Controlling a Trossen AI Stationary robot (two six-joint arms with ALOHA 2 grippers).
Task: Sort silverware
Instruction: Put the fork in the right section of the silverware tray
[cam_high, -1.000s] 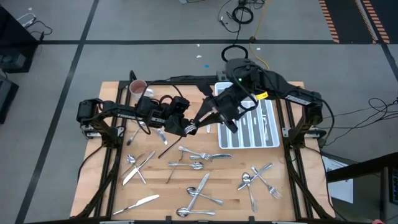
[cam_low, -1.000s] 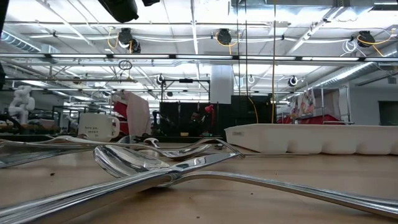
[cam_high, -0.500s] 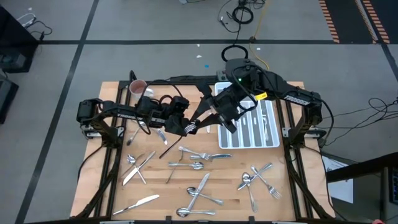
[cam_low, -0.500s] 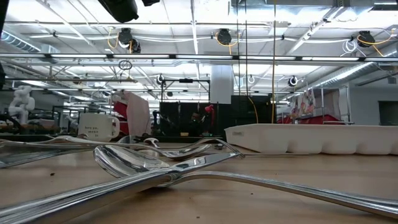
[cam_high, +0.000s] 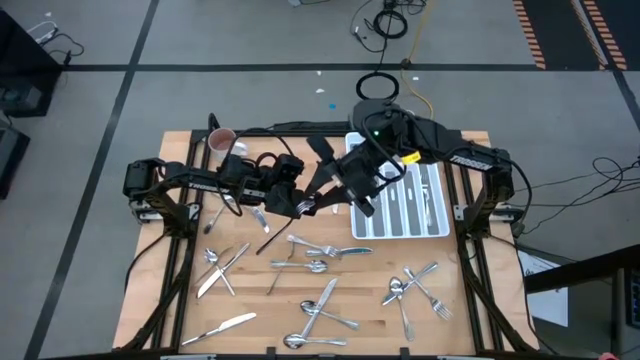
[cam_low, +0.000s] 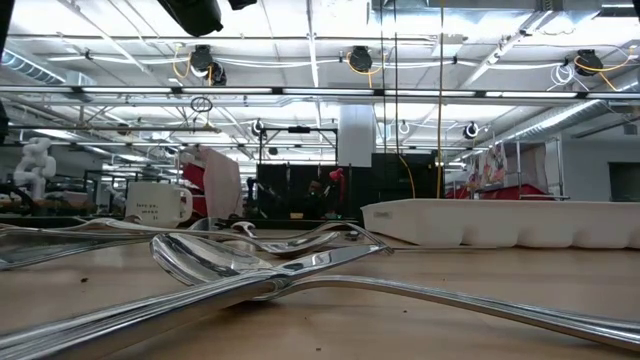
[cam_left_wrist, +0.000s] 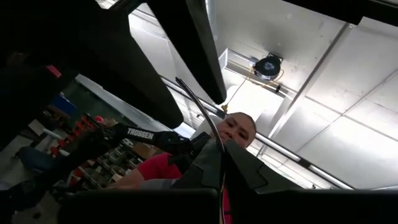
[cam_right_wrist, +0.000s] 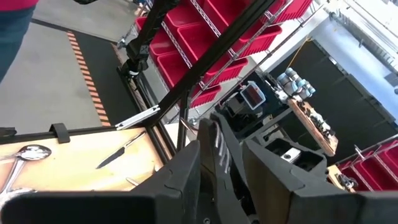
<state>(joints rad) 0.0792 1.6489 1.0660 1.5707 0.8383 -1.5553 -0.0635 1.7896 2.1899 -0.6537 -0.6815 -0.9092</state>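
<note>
Silverware (cam_high: 318, 262) lies scattered over the near half of the wooden table (cam_high: 180, 290): crossed forks and spoons in the middle, a knife (cam_high: 228, 325) at the near left, a cluster of mixed pieces at the near right. One piece already rests in a slot of the white tray (cam_high: 436, 208) at the far right. In the low view a spoon (cam_low: 215, 262) and long handles fill the foreground, with the tray's wall (cam_low: 500, 222) beyond.

Above the table's middle, the two grippers meet. The left gripper (cam_high: 303, 205) and the right gripper (cam_high: 345, 190) sit just beside each other, and a thin piece seems to run between them; the right wrist view shows a slim strip (cam_right_wrist: 214, 149) between that arm's partly open fingers. The left gripper's fingers are clamped.

This looks like a hand-over in mid-air, one piece passing from left arm to right. The next move likely calls for the left gripper to let go cleanly, then the right arm to carry the piece to the matching tray slot. A mug (cam_high: 220, 139) stands at the far left.
</note>
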